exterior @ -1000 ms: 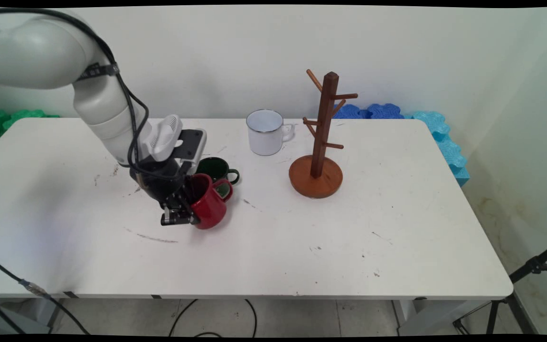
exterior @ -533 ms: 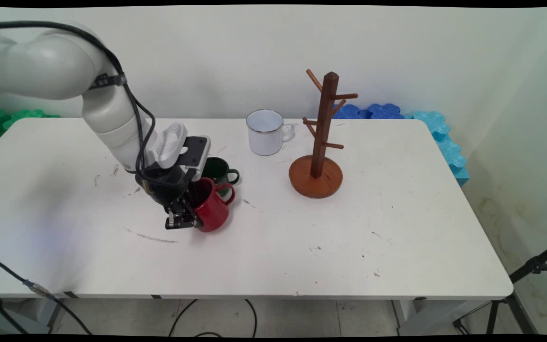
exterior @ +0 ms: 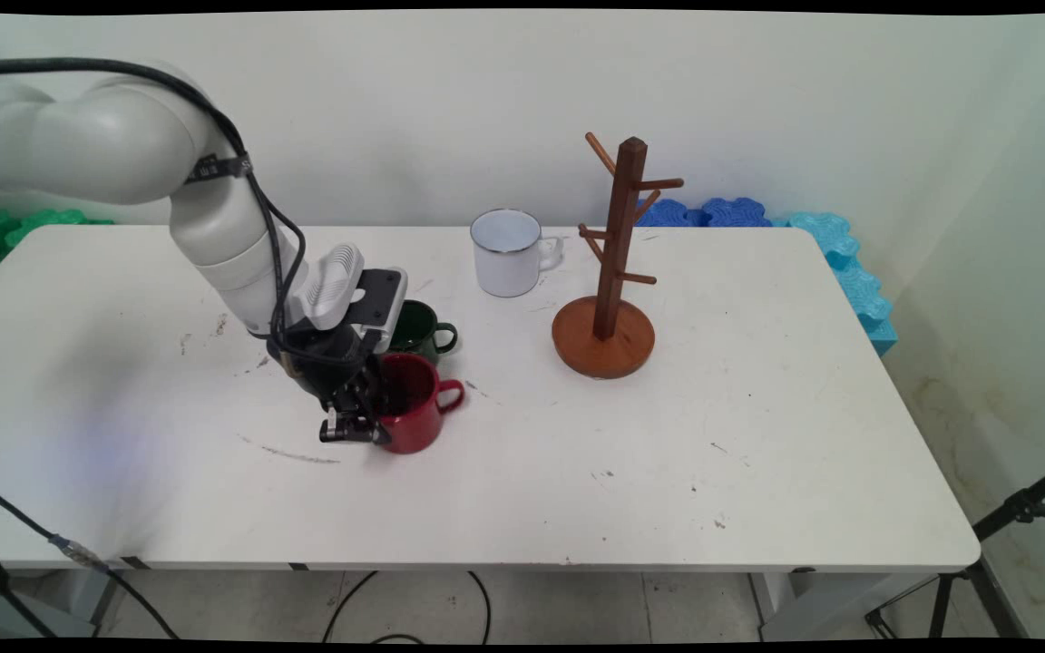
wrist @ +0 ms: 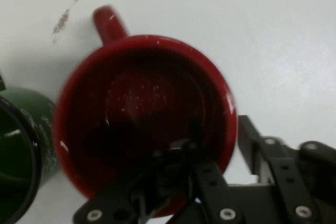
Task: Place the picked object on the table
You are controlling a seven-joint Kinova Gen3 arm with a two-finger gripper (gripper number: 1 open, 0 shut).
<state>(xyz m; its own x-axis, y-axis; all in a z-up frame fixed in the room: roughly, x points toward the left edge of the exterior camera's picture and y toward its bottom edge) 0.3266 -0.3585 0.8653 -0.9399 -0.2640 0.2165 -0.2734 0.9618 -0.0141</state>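
Currently the tool (exterior: 355,422) stands low over the left-centre of the white bench (exterior: 577,472), with one finger inside the red mug (exterior: 414,415) and the other finger (wrist: 252,140) outside its wall, so the jaws straddle the rim on the mug's 9 o'clock side as seen in the main view. In the hand view the inner finger reaches down into the mug's dark interior near the rim, while the outer finger lies close beside the outer wall; the mug wall sits between them, and the tool is opening. The red mug (wrist: 142,114) stands upright on the bench, opening upward, with its handle pointing toward 3 o'clock in the main view. A dark green mug (exterior: 420,328) stands just behind the red mug, at about 12 o'clock from it, very close to it; whether the two touch cannot be told. Its handle also points toward 3 o'clock, and the arm's wrist partly covers its left side. In the hand view the green mug (wrist: 21,150) appears at the left edge, just beside the red one. A white enamel mug (exterior: 509,253) stands farther back, at about 1 o'clock from the red mug. A brown wooden mug tree (exterior: 613,272) stands at 3 o'clock from the white mug, near it, on a round base with bare pegs.
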